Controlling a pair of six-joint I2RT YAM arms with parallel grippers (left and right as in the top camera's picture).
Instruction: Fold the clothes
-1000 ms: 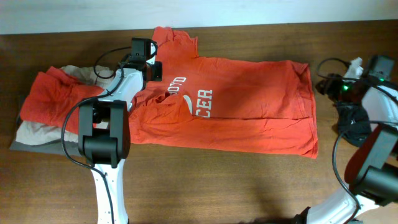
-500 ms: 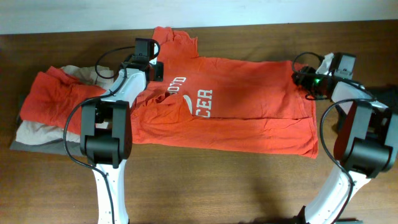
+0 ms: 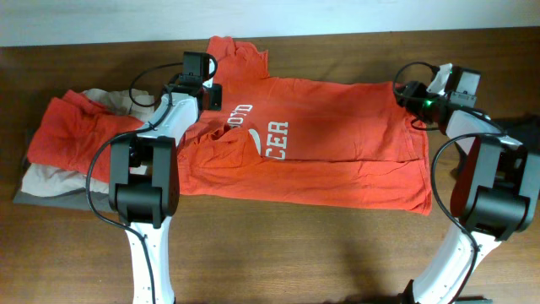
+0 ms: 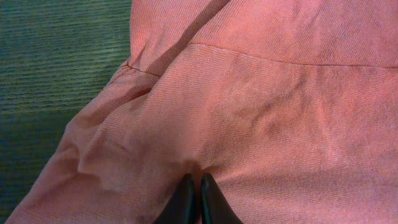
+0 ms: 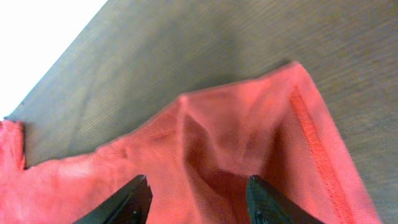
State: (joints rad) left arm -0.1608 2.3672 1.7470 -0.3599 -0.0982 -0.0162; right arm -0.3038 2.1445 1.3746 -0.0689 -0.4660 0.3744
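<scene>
The clothes in play are an orange-red T-shirt with white "CER" lettering, lying flat across the wooden table. My left gripper sits at its left shoulder by the sleeve. In the left wrist view the left gripper is shut, pinching a gather of the shirt's fabric. My right gripper is at the shirt's far right corner. In the right wrist view the right gripper stands open, its fingers straddling a raised fold of the fabric beside the hem.
A heap of other clothes, orange-red over beige, lies at the table's left end. A white wall runs behind the far edge. Something dark sits at the right edge. Bare wood shows along the front.
My right arm has swung left from the table's right edge onto the shirt's far right corner, its jaws narrowing a little. The left gripper has stayed shut on the fabric.
</scene>
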